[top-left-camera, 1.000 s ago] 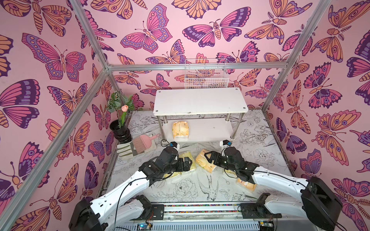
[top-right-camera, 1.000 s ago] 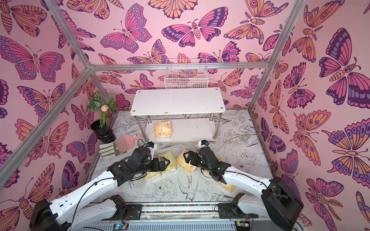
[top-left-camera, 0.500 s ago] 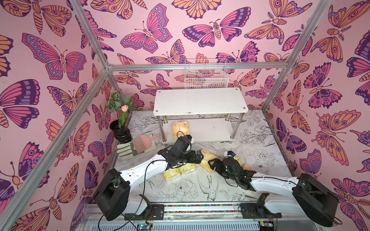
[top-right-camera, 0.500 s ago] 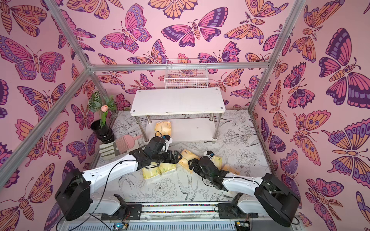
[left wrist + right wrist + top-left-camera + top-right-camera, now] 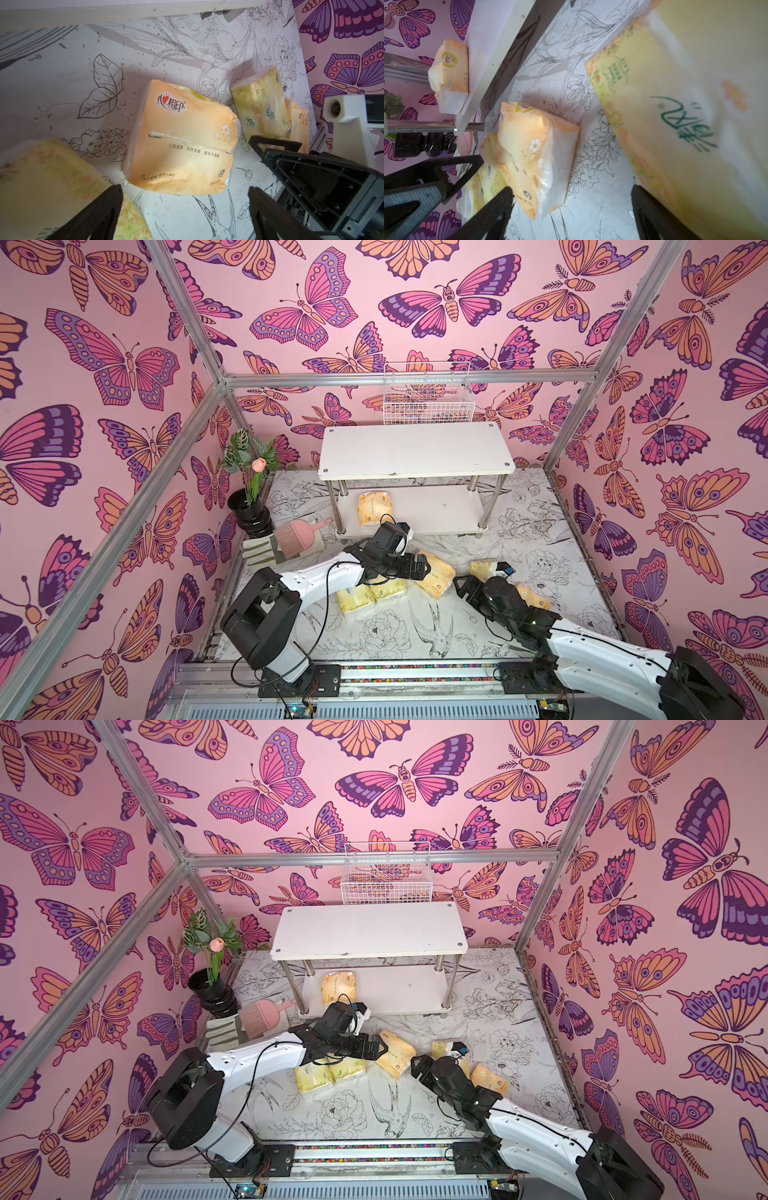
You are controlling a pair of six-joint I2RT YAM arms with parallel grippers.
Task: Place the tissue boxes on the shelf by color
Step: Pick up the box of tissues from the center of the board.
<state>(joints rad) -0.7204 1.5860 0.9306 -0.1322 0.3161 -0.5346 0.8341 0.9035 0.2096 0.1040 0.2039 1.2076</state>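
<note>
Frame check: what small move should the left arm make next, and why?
Probably ease the left end effector forward over the orange plastic-wrapped tissue pack and close. Its jaws stand open and empty, the pack lies centred just ahead, and a second orange pack already sits on the lower board of the white two-tier shelf.
</note>
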